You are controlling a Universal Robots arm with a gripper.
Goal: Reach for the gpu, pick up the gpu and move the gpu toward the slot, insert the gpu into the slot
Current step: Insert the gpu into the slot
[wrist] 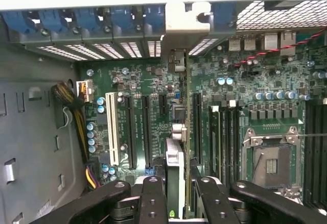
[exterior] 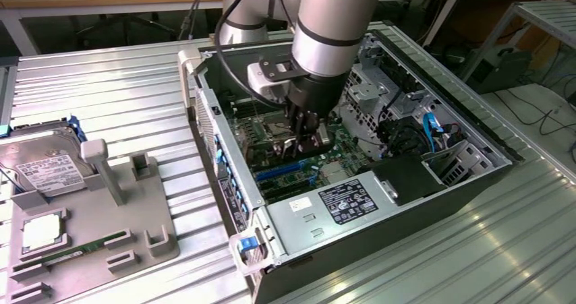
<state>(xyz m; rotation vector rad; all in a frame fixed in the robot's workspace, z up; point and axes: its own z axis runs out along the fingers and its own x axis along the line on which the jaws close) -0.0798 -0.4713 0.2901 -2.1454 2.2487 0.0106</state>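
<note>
Inside the open computer case (exterior: 360, 253), over the green motherboard (wrist: 255, 81), the gripper (wrist: 179, 203) is held low. Its fingers (wrist: 153, 198) are clamped on the gpu (wrist: 175, 168), which is gripped on edge between them. The card is positioned just above the blue slot (exterior: 280, 172); contact cannot be judged. If it is pressed down askew, its edge could be jammed beside the connector, or nearby capacitors (wrist: 100, 101) could be struck.

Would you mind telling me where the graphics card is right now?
The graphics card is held edge-on in the gripper, inside the open computer case, over the green motherboard near its blue slots.
</note>
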